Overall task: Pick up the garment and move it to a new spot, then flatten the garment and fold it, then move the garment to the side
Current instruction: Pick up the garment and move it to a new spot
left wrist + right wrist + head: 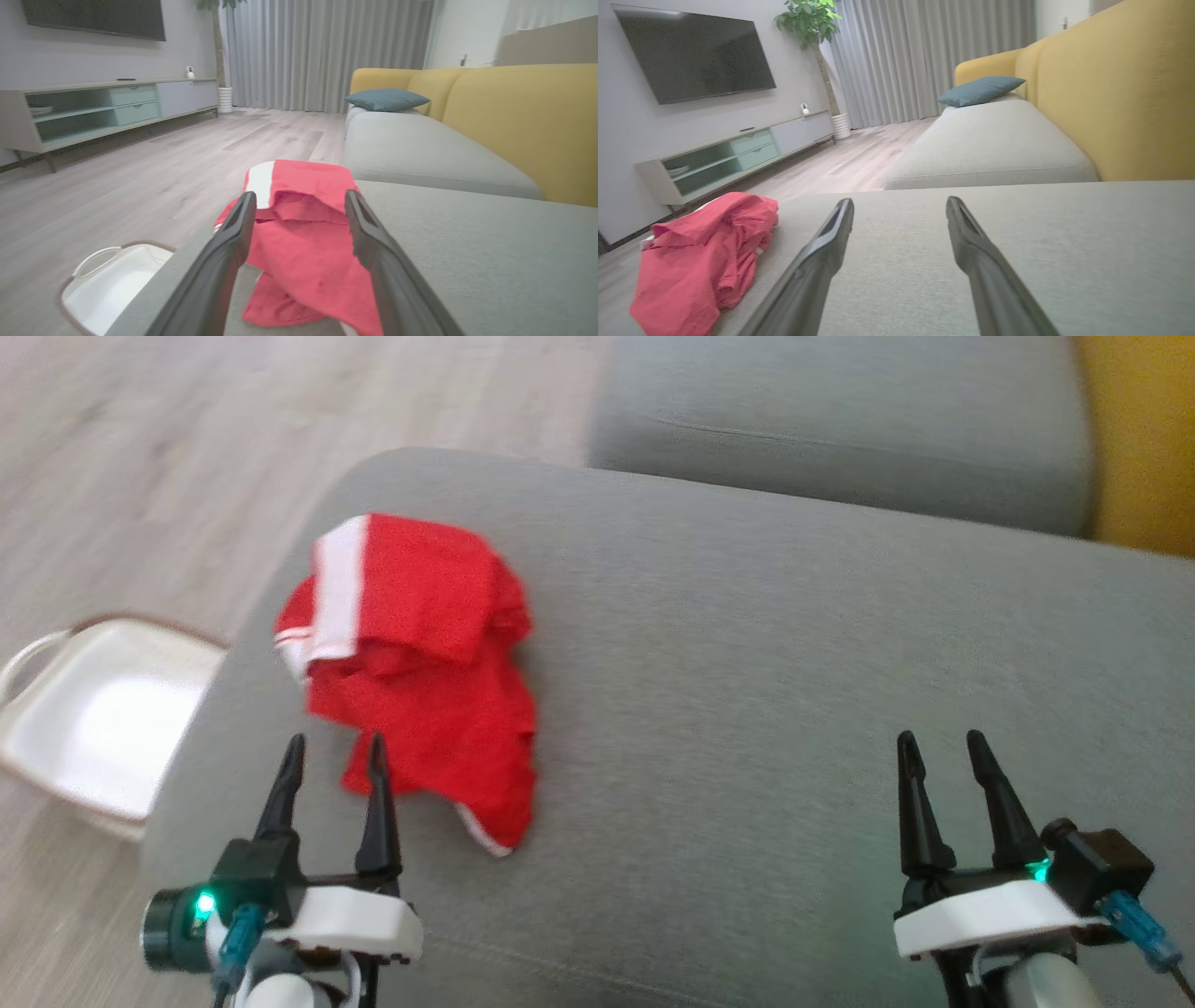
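Clearly, the left hand was wide open and held nothing. Its two dark fingers stood at the lower left of the head view, with one tip over the near edge of the red garment; whether it touched the cloth I could not tell. In the left wrist view the garment lay between the two fingers, so this hand seemed to be aimed for the first pick-up.

The right hand, at the lower right, was equally open and empty, well apart from the cloth and over bare grey fabric. Probably it was moving over there because that free area could serve as the new spot.

The garment was crumpled in a heap, with a white band on its upper part. It lay left of centre on the grey sofa cushion, near the cushion's left edge. I judged that its raised folds would be easy to pinch.

Beyond that edge, at the far left, a white basket stood on the wooden floor.
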You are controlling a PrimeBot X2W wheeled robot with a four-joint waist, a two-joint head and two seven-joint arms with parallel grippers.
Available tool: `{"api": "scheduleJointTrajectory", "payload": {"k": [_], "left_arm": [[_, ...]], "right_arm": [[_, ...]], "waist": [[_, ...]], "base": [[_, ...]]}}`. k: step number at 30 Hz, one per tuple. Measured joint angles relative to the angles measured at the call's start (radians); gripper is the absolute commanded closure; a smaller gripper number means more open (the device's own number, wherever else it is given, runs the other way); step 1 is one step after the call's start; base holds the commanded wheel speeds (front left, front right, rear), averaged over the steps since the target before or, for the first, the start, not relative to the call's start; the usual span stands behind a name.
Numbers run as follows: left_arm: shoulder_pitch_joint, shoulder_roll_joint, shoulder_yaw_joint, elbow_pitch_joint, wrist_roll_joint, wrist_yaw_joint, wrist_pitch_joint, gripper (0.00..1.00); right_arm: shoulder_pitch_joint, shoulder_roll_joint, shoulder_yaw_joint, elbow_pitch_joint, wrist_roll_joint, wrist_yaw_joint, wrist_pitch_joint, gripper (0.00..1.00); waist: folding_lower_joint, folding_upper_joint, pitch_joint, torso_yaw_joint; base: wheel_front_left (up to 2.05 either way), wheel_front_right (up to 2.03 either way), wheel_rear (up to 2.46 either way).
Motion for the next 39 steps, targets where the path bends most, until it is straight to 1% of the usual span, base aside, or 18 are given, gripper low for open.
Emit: {"api": "scheduleJointTrajectory", "payload": {"k": [7, 8, 9, 10, 14, 17, 24, 28, 32, 36, 39], "left_arm": [[0.019, 0.0, 0.022, 0.0, 0.016, -0.01, 0.0, 0.0], [0.019, 0.0, 0.022, 0.0, 0.016, -0.01, 0.0, 0.0], [0.021, 0.001, 0.031, 0.0, 0.016, -0.014, 0.0, 0.0], [0.022, 0.0, 0.037, -0.001, 0.016, -0.014, 0.0, 0.0], [0.036, 0.001, 0.062, -0.019, 0.016, -0.013, 0.0, 0.0], [0.045, 0.0, 0.072, -0.021, 0.016, -0.013, 0.0, 0.0], [0.043, 0.0, 0.09, -0.025, 0.016, -0.014, 0.0, 0.0], [0.037, 0.003, 0.119, -0.023, 0.016, -0.018, 0.0, 0.0], [-0.004, 0.021, 0.147, -0.006, 0.006, -0.053, 0.0, 0.0], [-0.124, 0.055, 0.183, 0.049, -0.026, -0.085, 0.0, 0.0], [-0.23, 0.089, 0.202, 0.114, -0.055, -0.121, 0.012, 0.0]], "right_arm": [[0.007, 0.0, 0.025, 0.005, 0.028, 0.0, 0.0, 0.0], [0.007, 0.0, 0.025, 0.005, 0.028, 0.0, 0.0, 0.0], [0.01, 0.0, 0.028, 0.006, 0.028, 0.0, 0.0, 0.0], [0.01, 0.0, 0.031, 0.007, 0.029, 0.0, 0.0, 0.0], [0.008, 0.001, 0.058, 0.014, 0.036, 0.0, 0.0, 0.0], [0.007, 0.0, 0.059, 0.03, 0.065, 0.0, 0.0, 0.0], [0.004, 0.0, 0.059, 0.037, 0.078, 0.0, 0.0, 0.0], [0.004, 0.0, 0.042, 0.03, 0.078, 0.0, 0.0, 0.0], [0.001, 0.0, 0.014, 0.018, 0.054, 0.0, 0.0, 0.0], [-0.033, 0.0, -0.036, 0.006, 0.022, 0.0, 0.0, 0.0], [-0.062, 0.0, -0.061, -0.01, -0.006, 0.0, 0.0, 0.0]], "waist": [[0.0, 0.0, -0.01, 0.139], [0.0, 0.0, -0.01, 0.139], [0.0, 0.0, -0.013, 0.174], [0.0, 0.0, -0.015, 0.191], [0.0, 0.0, -0.015, 0.231], [0.0, 0.0, -0.01, 0.237], [0.0, 0.0, -0.013, 0.232], [0.0, 0.0, -0.008, 0.225], [0.0, 0.0, 0.024, 0.204], [0.0, 0.0, 0.074, 0.178], [0.0, 0.0, 0.115, 0.159]], "base": [[0.0, 0.0, 0.0], [0.0, 0.0, 0.0], [0.0, 0.0, 0.0], [0.0, 0.0, 0.0], [0.0, 0.0, 0.0], [0.0, 0.0, 0.0], [0.0, 0.0, 0.0], [0.0, 0.0, 0.0], [0.0, 0.0, 0.0], [0.0, 0.0, 0.0], [0.0, 0.0, 0.0]]}}
